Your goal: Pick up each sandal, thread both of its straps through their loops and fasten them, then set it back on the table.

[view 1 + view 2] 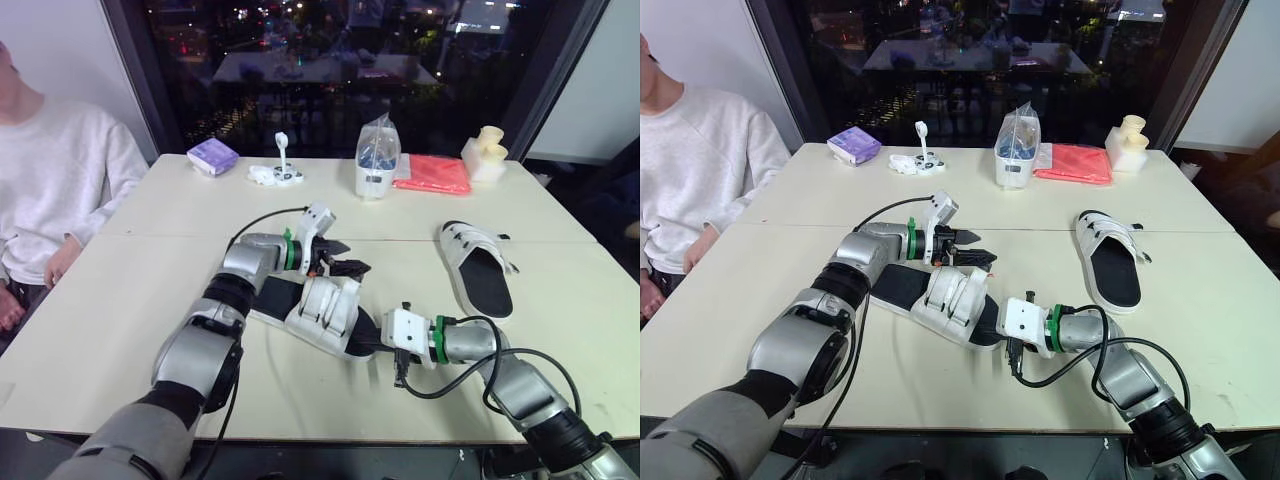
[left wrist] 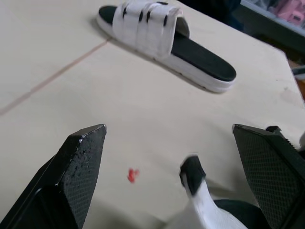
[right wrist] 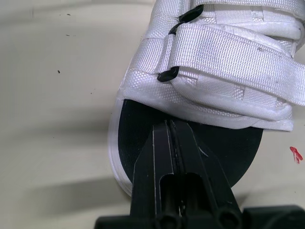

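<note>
One white sandal (image 1: 322, 312) with a black footbed lies at the table's middle, its two straps lying across it by black loops (image 3: 167, 75). My left gripper (image 1: 347, 268) hovers open just beyond its far side, and a strap end (image 2: 193, 177) pokes up between the fingers (image 2: 81, 162). My right gripper (image 3: 169, 128) is shut, its tips resting over the footbed (image 3: 238, 143) at the sandal's near end, with nothing seen between them. A second white sandal (image 1: 478, 266) lies to the right, away from both grippers.
A person in a white sweater (image 1: 50, 170) sits at the table's left edge. Along the far side stand a purple box (image 1: 212, 156), small white items (image 1: 277, 175), a clear bag (image 1: 378, 158), a red cloth (image 1: 433, 173) and a cream object (image 1: 485, 152).
</note>
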{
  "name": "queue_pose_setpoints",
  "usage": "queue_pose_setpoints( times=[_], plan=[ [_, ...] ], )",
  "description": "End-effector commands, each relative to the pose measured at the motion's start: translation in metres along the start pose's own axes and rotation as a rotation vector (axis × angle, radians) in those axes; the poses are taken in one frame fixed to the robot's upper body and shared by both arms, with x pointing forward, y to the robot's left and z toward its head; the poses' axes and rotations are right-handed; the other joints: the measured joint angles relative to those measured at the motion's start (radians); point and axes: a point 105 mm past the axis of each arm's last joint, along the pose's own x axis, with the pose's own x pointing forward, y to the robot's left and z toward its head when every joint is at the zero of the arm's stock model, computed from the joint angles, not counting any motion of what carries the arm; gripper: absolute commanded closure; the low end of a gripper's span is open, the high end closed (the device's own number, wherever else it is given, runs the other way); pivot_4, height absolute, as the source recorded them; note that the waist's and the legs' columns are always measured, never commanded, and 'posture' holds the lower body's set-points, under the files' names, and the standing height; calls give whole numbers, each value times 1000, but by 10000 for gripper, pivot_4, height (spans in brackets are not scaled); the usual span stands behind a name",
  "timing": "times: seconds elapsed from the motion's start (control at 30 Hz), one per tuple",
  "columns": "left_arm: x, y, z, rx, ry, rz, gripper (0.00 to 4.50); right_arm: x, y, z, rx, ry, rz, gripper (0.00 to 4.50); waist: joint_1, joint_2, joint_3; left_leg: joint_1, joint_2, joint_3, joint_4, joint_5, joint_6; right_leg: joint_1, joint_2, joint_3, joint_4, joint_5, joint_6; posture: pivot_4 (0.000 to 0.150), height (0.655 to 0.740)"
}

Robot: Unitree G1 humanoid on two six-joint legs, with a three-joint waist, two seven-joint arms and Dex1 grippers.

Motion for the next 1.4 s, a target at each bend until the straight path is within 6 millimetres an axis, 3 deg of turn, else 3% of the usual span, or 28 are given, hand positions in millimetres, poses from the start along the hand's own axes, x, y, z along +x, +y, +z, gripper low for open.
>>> queue_pose_setpoints(
  times=[0.03,0.37,0.47,0.7,0.8,0.93,1.27,1.4],
  plan=[
    [1,-6,2,77,46,-68,990,3,21,-32,77,119,65,45000,0,0,0,0,0,0,0,0,0,0,0,0,0,0,0,1500,7400],
    [1,-14,-3,169,108,-160,990,4,19,-32,67,124,56,45000,-1,0,0,0,0,0,0,0,0,0,0,0,0,0,0,1500,7400],
    [1,-15,-3,189,112,-173,9709,4,18,-32,67,123,49,45000,-1,0,0,0,0,0,0,0,0,-1,0,0,0,0,0,1500,7400],
    [1,-17,-2,228,124,-200,44690,3,16,-33,66,127,41,45000,-1,0,0,0,0,0,0,0,0,-1,0,0,0,0,0,1500,7400],
    [-1,-17,3,246,104,-203,44690,3,16,-33,67,127,37,45000,-2,0,0,0,0,0,0,0,0,-1,0,0,0,0,0,1500,7400],
    [-6,-18,27,151,-26,-224,44690,3,16,-33,69,127,30,45000,-2,0,0,-1,0,0,0,0,0,-1,0,0,0,0,0,1500,7400],
    [-14,-13,33,104,-90,-208,44690,2,15,-34,71,130,28,45000,-2,0,0,-1,0,0,0,0,0,-1,0,0,0,0,0,1500,7400],
    [-22,-27,43,65,-141,-336,44690,2,15,-34,72,130,28,45000,-4,0,0,-1,0,0,0,0,0,-1,0,0,0,0,0,1500,7400]
  ],
)
